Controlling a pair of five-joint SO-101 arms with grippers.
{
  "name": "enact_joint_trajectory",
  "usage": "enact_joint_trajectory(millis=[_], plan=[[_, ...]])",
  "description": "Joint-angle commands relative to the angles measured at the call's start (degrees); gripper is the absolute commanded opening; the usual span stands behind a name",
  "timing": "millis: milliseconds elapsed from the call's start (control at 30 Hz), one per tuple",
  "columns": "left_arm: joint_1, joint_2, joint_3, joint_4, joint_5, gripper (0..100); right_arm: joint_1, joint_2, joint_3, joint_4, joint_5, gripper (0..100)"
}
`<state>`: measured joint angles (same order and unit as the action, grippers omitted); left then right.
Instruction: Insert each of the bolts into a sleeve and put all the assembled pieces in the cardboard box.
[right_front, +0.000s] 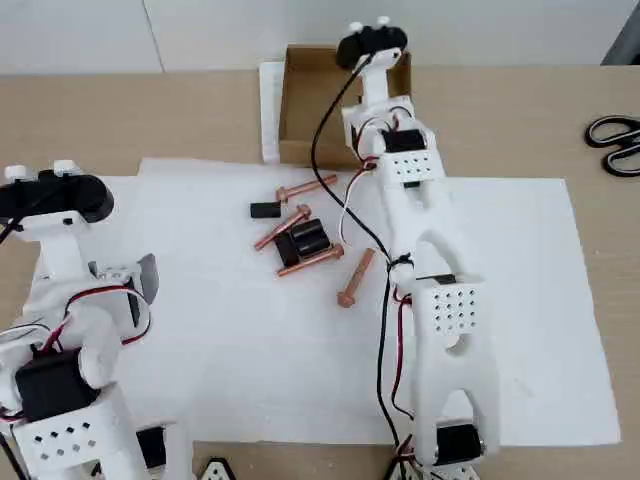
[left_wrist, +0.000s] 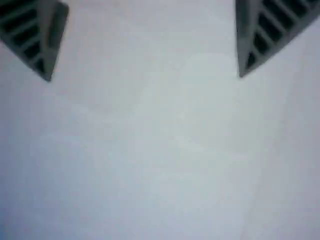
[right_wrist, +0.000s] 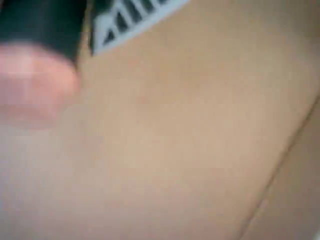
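Right jaws: my right gripper (right_wrist: 85, 25) is pinching an assembled piece, a black sleeve (right_wrist: 40, 22) with a copper bolt (right_wrist: 35, 80) poking out of its end.
Where that piece is: inside the cardboard box (right_front: 310, 100), held close above the box floor and, as far as I can tell, not resting on it.
Left jaws: my left gripper (left_wrist: 144, 76) is spread wide with nothing between the fingers, over a bare part of the white sheet (right_front: 520, 300), well apart from the parts.
Loose bolts: 4 lie on the sheet between my arms, at (right_front: 305, 188), (right_front: 281, 229), (right_front: 310, 261) and (right_front: 356, 278); none looks sleeved.
Loose sleeves: 1 lies alone (right_front: 264, 210) just beside the bolts; a dark cluster (right_front: 305, 240), which I take for 3 more touching each other, sits among them.
Done so far: 1 bolt is in its sleeve and at the box. My right arm hides most of the box interior, so I cannot tell whether other pieces already lie there.
Left to do: let go of this piece, then sleeve the 4 loose bolts and carry each to the box. By my count the task is under halfway.
Also here: scissors (right_front: 615, 140) at the far edge of the table (right_front: 150, 110).
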<state>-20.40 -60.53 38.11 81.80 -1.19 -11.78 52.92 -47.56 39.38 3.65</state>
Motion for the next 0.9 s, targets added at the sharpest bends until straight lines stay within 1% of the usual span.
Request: enact_joint_trajectory(millis=[0,167,300,367,467,600,633,700,867], plan=[[-0.1,-0.5,-0.1,0.4,-0.5,23,0.7,-1.4,-4.3,0.6,0.4,27.4],[0.0,-0.5,-0.1,0.4,-0.5,23,0.7,-1.7,-6.3,0.7,0.4,27.4],[0.0,-0.5,-0.1,0.4,-0.5,23,1.1,-1.7,-13.1,0.9,0.3,27.4],[0.0,-0.5,-0.1,0.4,-0.5,23,1.1,-1.7,-17.5,3.7,0.3,27.4],[0.0,-0.5,-0.1,0.4,-0.5,23,0.9,-1.8,-28.3,14.0,0.1,27.4],[0.0,-0.4,-0.1,0.4,-0.5,23,-0.2,-1.6,-47.2,34.0,0.0,27.4],[0.0,-0.3,-0.1,0.4,-0.5,23,-0.5,-1.7,-49.7,38.6,-0.1,27.4],[0.1,-0.2,-0.1,0.4,-0.5,23,-0.7,-2.4,-48.2,44.8,0.0,27.4],[0.2,-0.1,0.4,0.0,-0.5,23,-1.0,-10.7,-48.4,59.8,-0.1,27.4]])
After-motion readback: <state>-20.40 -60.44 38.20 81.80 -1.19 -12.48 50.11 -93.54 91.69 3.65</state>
